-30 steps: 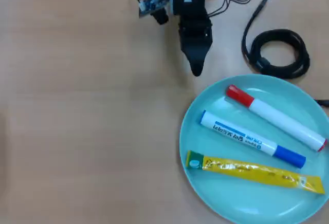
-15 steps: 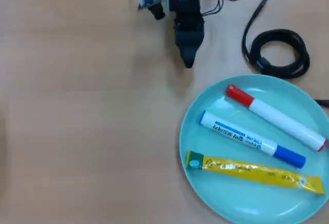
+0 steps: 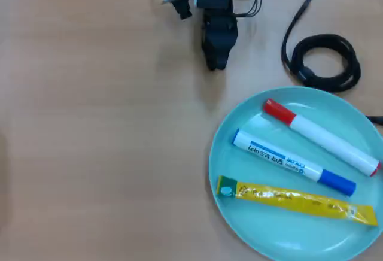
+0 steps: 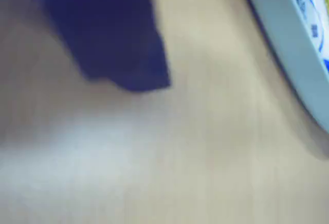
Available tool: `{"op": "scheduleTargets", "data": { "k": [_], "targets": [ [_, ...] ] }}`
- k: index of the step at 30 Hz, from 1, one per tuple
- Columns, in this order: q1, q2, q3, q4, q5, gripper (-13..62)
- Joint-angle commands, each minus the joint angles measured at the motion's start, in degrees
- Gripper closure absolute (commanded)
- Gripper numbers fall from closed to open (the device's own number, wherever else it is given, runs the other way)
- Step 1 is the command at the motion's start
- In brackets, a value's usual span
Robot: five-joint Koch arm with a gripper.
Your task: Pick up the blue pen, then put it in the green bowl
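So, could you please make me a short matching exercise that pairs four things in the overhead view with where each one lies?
Things:
1. blue pen
2. red pen
3. yellow sachet
4. black cable

Places:
A. on the table, outside the dish
B. middle of the three in the green dish
C. in the dish, nearest the picture's bottom edge
D. in the dish, nearest the cable

Pairs: 1-B, 2-D, 3-C, 4-A

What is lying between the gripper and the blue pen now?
Nothing visible. Only bare table separates the gripper from the green bowl, where the blue pen already lies between a red marker and a yellow sachet.
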Motion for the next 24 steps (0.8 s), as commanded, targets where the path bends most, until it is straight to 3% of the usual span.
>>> {"op": "scheduleTargets", "data": {
  "k": [1, 24],
  "targets": [
    [0.6, 5.4, 4.2, 1.1, -0.4, -0.4],
    [0.1, 5.1, 4.7, 1.6, -0.4, -0.3]
  ]
}}
